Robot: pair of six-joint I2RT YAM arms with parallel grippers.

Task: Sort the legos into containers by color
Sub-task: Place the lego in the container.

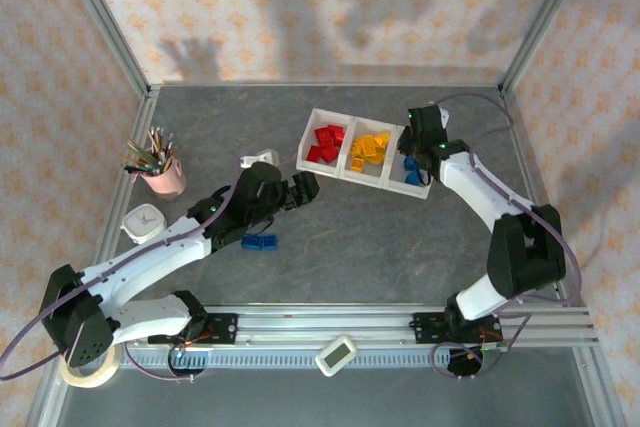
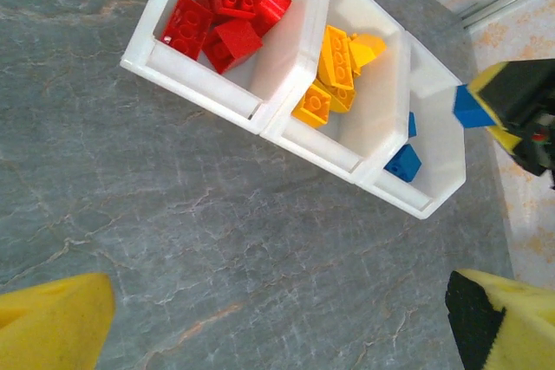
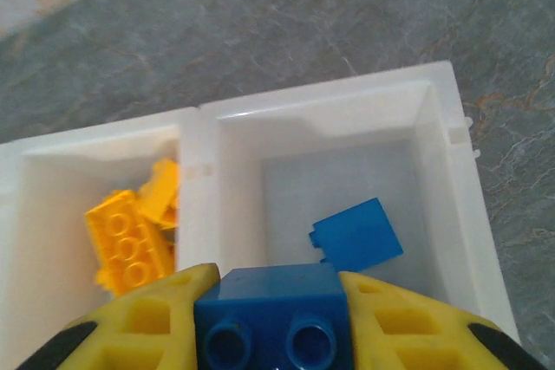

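The right claw (image 3: 274, 340) is pinched narrow on 1 blue lego (image 3: 272, 301), studs facing the wrist camera, and hangs over the right-hand end compartment of the white tray (image 1: 345, 150). In the top view this claw (image 1: 413, 150) is above that end of the tray, toward the far edge of the worktop (image 1: 400, 237) and right of its middle. Below it, another blue lego (image 3: 356, 236) lies tilted on the compartment floor. The middle compartment holds yellow-orange legos (image 1: 370, 149) and the left one holds red legos (image 1: 326, 142).

The left claw (image 1: 300, 190) stands wide with nothing between its fingers (image 2: 54, 325), above bare worktop just on the near side of the tray. Near it, toward the near edge and left of the middle, 2 blue legos (image 1: 259, 242) lie close together on the worktop, apart from the tray. A pink cup of pencils (image 1: 165, 179) stands by the left edge.
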